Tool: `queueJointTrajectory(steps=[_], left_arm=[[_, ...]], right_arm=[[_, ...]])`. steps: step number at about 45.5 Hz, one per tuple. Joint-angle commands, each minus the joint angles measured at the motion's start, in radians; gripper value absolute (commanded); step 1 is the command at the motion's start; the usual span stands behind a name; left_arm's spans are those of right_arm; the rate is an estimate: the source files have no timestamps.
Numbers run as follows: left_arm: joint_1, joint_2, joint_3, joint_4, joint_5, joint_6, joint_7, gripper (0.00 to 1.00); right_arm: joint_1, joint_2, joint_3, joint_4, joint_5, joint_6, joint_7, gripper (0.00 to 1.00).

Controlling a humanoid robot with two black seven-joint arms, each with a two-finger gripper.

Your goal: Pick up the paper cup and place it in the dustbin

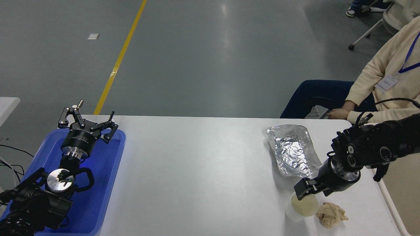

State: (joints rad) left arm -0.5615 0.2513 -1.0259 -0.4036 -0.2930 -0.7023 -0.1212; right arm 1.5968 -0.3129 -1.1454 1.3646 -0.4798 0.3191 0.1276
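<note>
**Colours on and around the table**

Table (203, 170): plain white, matte. Paper cup (301, 207): white outside, cream inside. Paper wad (330, 214) beside it: tan-brown, mottled with crumple shadows. Foil tray (293, 151): silver, crinkled, bright speckled highlights. Plastic tray (95, 193) at left: saturated blue. Dustbin (402, 196) at right edge: beige with a paler rim. Right gripper (303, 190): black, with a silver metal ring at its wrist. Left gripper (87, 123): black, with silver wrist parts. Floor (210, 55): dull grey-green, glossy reflections, one yellow line (119, 57) running diagonally. Person (384, 72) at far right: cream sweater, dark navy trousers, blue lanyard, white badge.
</note>
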Motion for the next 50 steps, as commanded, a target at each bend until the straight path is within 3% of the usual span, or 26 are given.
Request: queueJointTrajectory(steps=[1,4,7,11,23,33,50], left_arm=[[0.0,0.0,0.0,0.0,0.0,0.0,0.0,1.0],[0.0,-0.001,0.0,0.0,0.0,0.0,0.0,1.0],[0.0,0.0,0.0,0.0,0.0,0.0,0.0,1.0],[0.0,0.0,0.0,0.0,0.0,0.0,0.0,1.0],[0.0,0.0,0.0,0.0,0.0,0.0,0.0,1.0],[0.0,0.0,0.0,-0.001,0.0,0.0,0.0,1.0],[0.0,0.0,0.0,0.0,0.0,0.0,0.0,1.0]], right_arm=[[-0.034,0.003,0.003,-0.012,-0.005,-0.011,-0.002,0.46],[-0.035,0.003,0.001,-0.016,0.003,-0.009,-0.002,0.25],[-0.035,0.002,0.0,-0.016,0.015,-0.009,-0.002,0.18],[-0.037,0.0,0.0,-0.016,0.017,-0.003,-0.002,0.01],[-0.028,-0.008,-0.016,-0.013,0.136,0.006,-0.002,0.0],[0.008,-0.02,-0.019,0.002,0.142,0.029,-0.002,0.0],[0.363,-0.166,-0.077,0.094,0.198,0.435,0.001,0.0]])
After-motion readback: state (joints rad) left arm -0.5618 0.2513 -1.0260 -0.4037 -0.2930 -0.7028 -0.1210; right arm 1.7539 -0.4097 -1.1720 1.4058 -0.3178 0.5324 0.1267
